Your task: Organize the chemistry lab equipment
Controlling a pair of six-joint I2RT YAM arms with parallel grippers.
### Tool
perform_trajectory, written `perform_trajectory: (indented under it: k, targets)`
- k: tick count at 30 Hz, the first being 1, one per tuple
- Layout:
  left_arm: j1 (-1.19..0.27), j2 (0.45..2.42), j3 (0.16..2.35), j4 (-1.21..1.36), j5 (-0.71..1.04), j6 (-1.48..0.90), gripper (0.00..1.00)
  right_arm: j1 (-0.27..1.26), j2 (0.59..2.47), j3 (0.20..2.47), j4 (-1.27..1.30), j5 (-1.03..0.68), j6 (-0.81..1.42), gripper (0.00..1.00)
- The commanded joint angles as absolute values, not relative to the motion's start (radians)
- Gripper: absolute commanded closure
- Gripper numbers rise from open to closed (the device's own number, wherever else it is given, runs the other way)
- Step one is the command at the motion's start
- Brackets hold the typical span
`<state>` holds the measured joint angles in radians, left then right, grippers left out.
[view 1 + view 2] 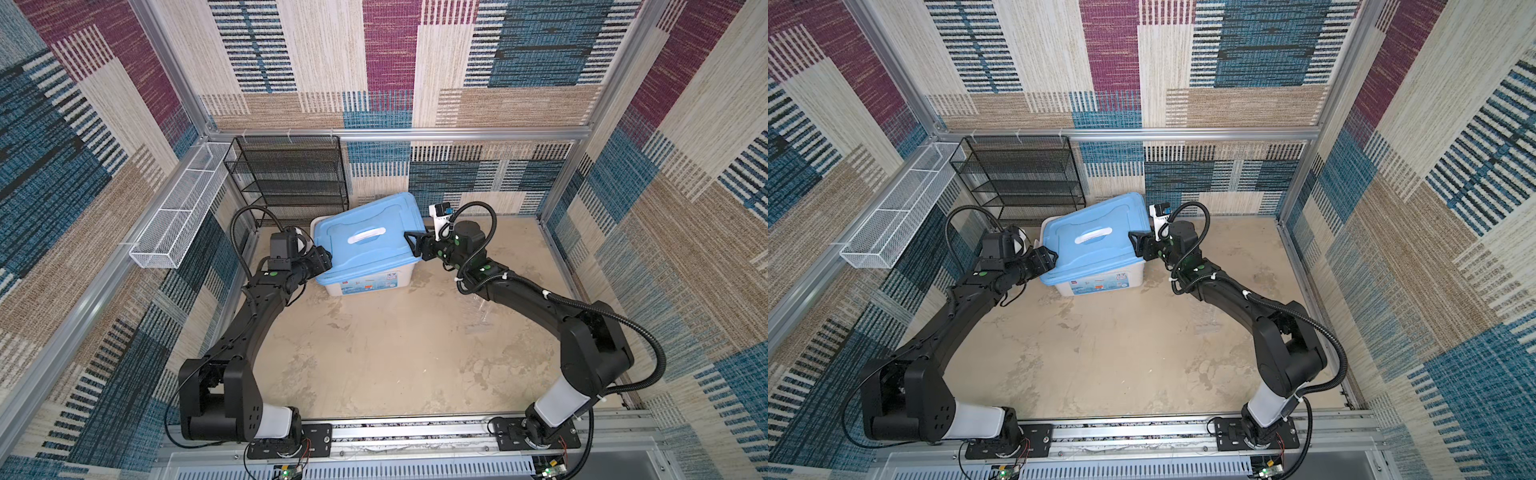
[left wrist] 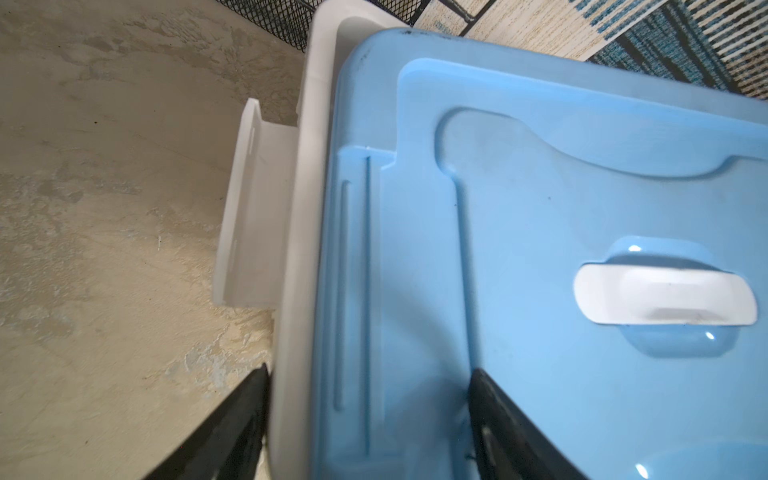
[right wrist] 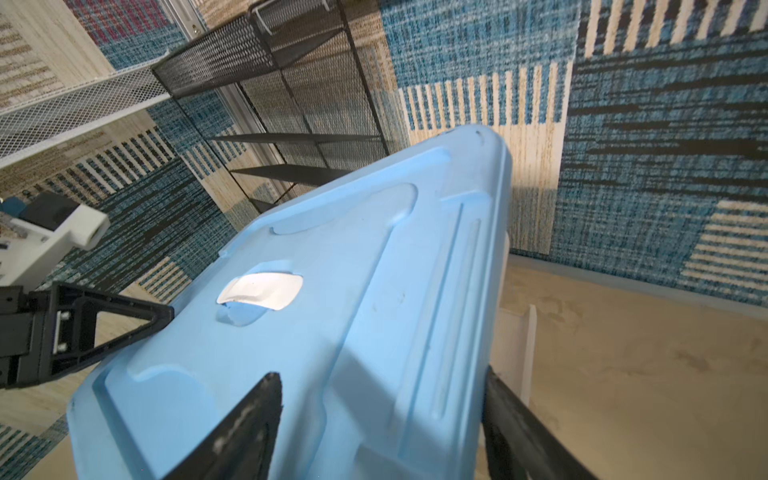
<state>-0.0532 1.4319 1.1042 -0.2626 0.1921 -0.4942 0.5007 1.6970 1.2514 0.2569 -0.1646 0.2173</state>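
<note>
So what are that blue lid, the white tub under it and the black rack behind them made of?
The blue lid looks like moulded plastic, semi-glossy: soft highlights, pressed-in ridges, rounded corners. The white tub seems a duller, matte plastic. The black rack appears to be dark-coated metal mesh on thin frames; you can see straight through it.

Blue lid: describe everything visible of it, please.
The blue lid looks like smooth moulded plastic, rectangular with rounded corners, raised ribs and a white handle recessed at its centre. It sits askew on the white bin, leaving the bin's rim bare on one side. The left claw and right claw each straddle an opposite edge; a firm grip cannot be confirmed.
</note>
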Motion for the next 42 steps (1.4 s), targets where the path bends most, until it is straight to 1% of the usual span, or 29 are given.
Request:
perform_trajectory:
  k: [1,4,8,11,13,16,20,23,26,29,31,33,37,42]
  targets:
    - [-0.051,1.455,1.13,-0.292,0.247,-0.486,0.26,0.507,1.776,1.359,0.146,-0.144,0.237,0.24]
    - [-0.051,1.457,1.156,-0.325,0.22,-0.477,0.26,0.506,1.853,1.444,0.049,-0.172,0.251,0.23]
    - [-0.049,1.456,1.149,-0.311,0.229,-0.482,0.26,0.507,1.88,1.459,0.043,-0.176,0.281,0.23]
    - [-0.044,1.462,1.144,-0.305,0.24,-0.483,0.26,0.505,1.931,1.534,-0.026,-0.162,0.281,0.18]
    - [-0.044,1.455,1.137,-0.302,0.231,-0.485,0.26,0.505,1.969,1.593,-0.09,-0.141,0.277,0.17]
    - [-0.041,1.452,1.14,-0.306,0.212,-0.482,0.26,0.505,1.977,1.595,-0.096,-0.122,0.291,0.17]
    - [-0.041,1.485,1.188,-0.369,0.151,-0.466,0.33,0.505,1.986,1.67,-0.139,-0.099,0.298,0.15]
    - [-0.04,1.514,1.221,-0.408,0.105,-0.456,0.33,0.505,2.002,1.722,-0.174,-0.072,0.284,0.1]
    - [-0.041,1.526,1.231,-0.415,0.085,-0.452,0.33,0.505,2.058,1.827,-0.264,-0.073,0.267,0.09]
    - [-0.04,1.526,1.234,-0.406,0.088,-0.452,0.32,0.504,2.094,1.896,-0.315,-0.048,0.253,0.01]
    - [-0.04,1.534,1.249,-0.417,0.074,-0.451,0.32,0.503,2.121,1.97,-0.378,-0.031,0.226,0.0]
    - [-0.039,1.545,1.262,-0.422,0.078,-0.456,0.32,0.505,2.098,1.983,-0.385,-0.041,0.202,0.01]
    - [-0.038,1.549,1.267,-0.42,0.089,-0.463,0.32,0.505,1.938,1.877,-0.343,-0.062,0.164,0.0]
    - [-0.023,1.552,1.285,-0.419,0.117,-0.471,0.31,0.515,1.752,1.719,-0.373,-0.138,0.122,0.09]
